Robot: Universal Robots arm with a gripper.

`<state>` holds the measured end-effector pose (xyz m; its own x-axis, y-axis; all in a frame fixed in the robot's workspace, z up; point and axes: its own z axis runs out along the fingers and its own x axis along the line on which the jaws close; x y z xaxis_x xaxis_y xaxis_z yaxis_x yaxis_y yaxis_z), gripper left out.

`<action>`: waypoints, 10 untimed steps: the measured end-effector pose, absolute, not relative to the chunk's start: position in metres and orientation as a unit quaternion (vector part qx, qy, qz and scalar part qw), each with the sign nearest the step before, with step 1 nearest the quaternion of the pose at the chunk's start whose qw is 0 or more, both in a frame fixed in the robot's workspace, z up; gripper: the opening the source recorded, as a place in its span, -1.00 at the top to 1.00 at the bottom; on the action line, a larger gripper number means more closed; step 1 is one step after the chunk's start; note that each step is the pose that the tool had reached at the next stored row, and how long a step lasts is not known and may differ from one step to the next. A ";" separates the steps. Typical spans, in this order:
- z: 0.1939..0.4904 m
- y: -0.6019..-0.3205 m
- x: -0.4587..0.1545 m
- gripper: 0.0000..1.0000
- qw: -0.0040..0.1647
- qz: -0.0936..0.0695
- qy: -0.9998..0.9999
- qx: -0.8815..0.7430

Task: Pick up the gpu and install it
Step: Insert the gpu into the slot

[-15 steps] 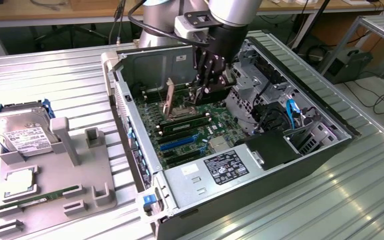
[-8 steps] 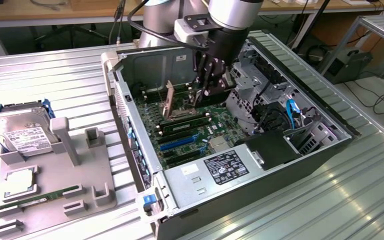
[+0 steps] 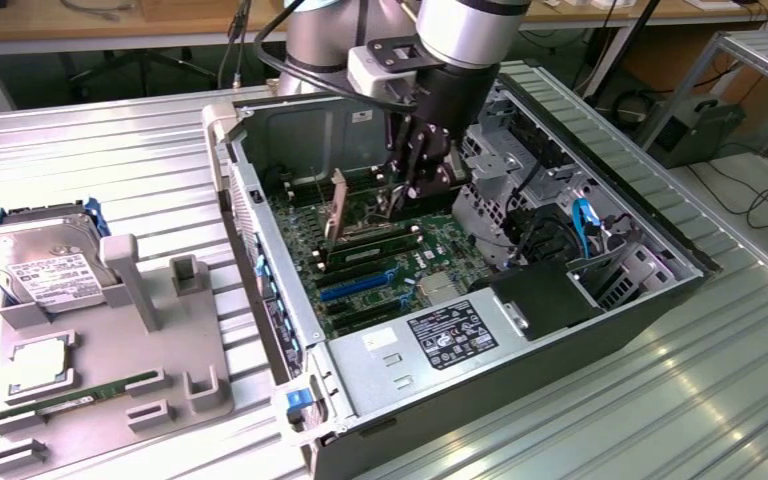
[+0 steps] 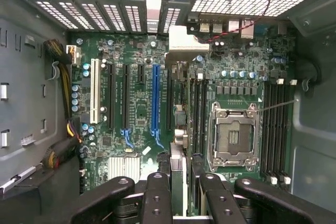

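Black claw [image 3: 415,185] fingers [image 4: 157,192] were clenched on the gpu [image 4: 178,129], which stood edge-up between them, deep inside the open computer case [image 3: 277,300]. In the wrist view the thin card ran straight out from the claw toward the rear slot covers [image 4: 94,11], its pale bracket [image 4: 188,39] at the far end against the back wall. Directly below the claw lay the green motherboard [image 4: 131,103]; the blue slot [image 4: 155,95] sat just to one side of the card, the empty CPU socket [image 4: 233,135] to the other.

Whether the card's edge had met a slot could not be told. Judging from this, a slight sideways offset or tilt could make the edge land on the board beside the slot, jamming the bracket or scraping components. Well away from the claw, a grey tray [image 3: 104,390] holding a hard drive [image 3: 40,265] sat on the worktop [image 3: 91,160].
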<state>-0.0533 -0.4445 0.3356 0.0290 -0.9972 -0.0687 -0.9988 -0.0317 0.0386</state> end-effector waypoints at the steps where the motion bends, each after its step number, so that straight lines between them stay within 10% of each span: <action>1: 0.335 -0.445 -0.054 0.47 0.010 0.038 0.696 -0.717; 10: 0.330 -0.450 -0.057 0.47 0.010 0.038 0.696 -0.717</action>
<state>-0.0566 -0.4499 0.3302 0.0292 -0.9971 -0.0697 -0.9987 -0.0319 0.0385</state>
